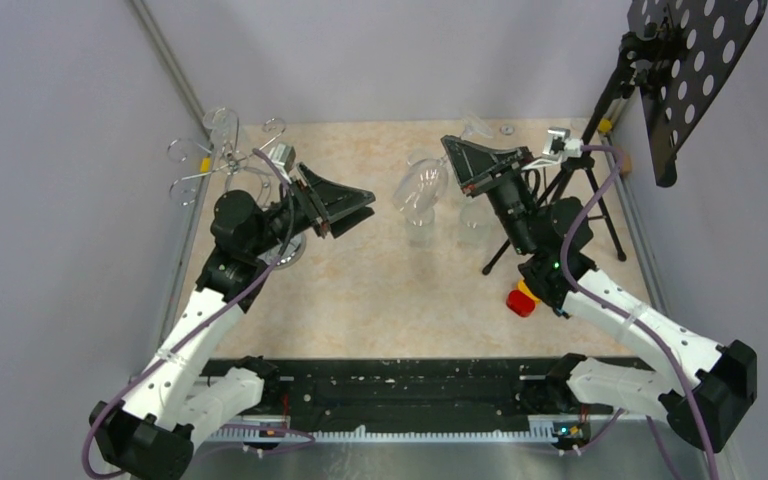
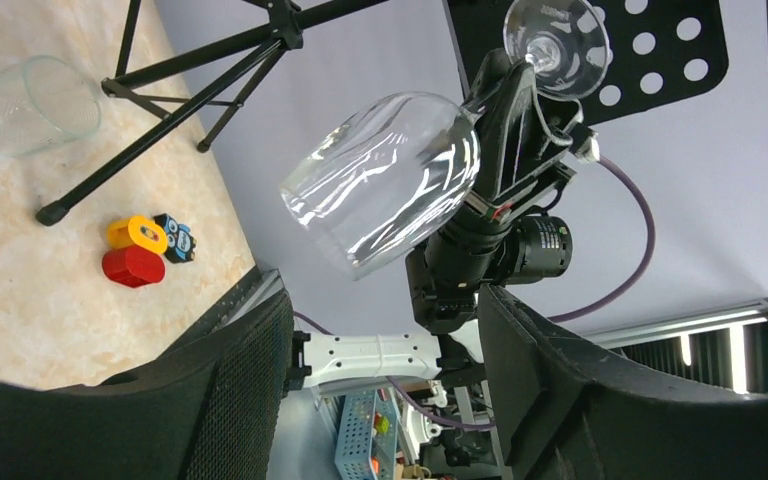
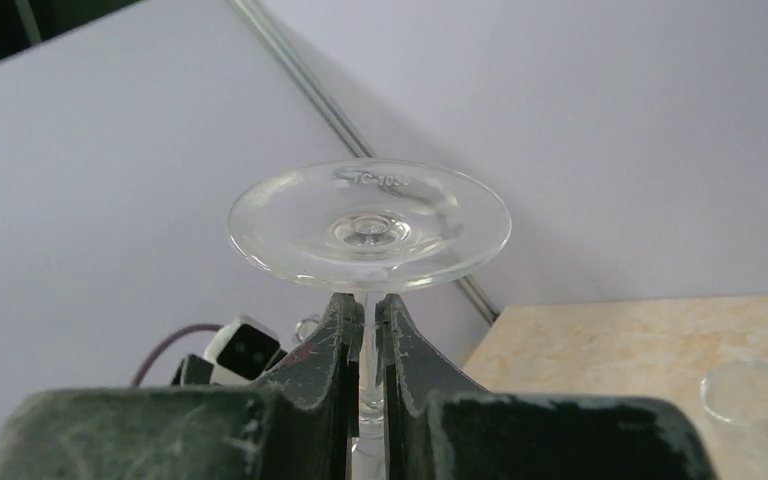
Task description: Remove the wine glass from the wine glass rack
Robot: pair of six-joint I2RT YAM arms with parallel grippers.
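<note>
The stem of the wine glass [image 2: 390, 185] is mostly hidden between the fingers of the right tool [image 3: 370, 320], which is clamped tight on it just under the foot. From the right wrist only the round foot shows, and the bowl is cut off below. The rack [image 1: 222, 160] stands at the back left corner of the desk [image 1: 380, 290], partly covered by the left arm. Its thin loops are hard to separate from the wall, and I cannot tell whether any glass hangs among them. The wine glass is off the rack, held in the air over the middle of the desk and well apart from it, tilted with its bowl towards the left arm and its foot towards the back wall. The left tool [image 1: 355, 205] faces it with its fingers spread apart, gripping nothing. The glass is clear and smooth, with bright streaks on the bowl. The rack is shiny curled wire, and the desk top is a mottled beige, like stone. The music stand [image 1: 695, 60] is black, a panel pierced with round holes on tripod legs. There are two arms, one held wine glass, one rack, one music stand, two clear tumblers [image 1: 420, 230] [image 1: 475, 225] on the desk below the glass, and three small pieces near the tripod, one red, one yellow, and one blue and black.
</note>
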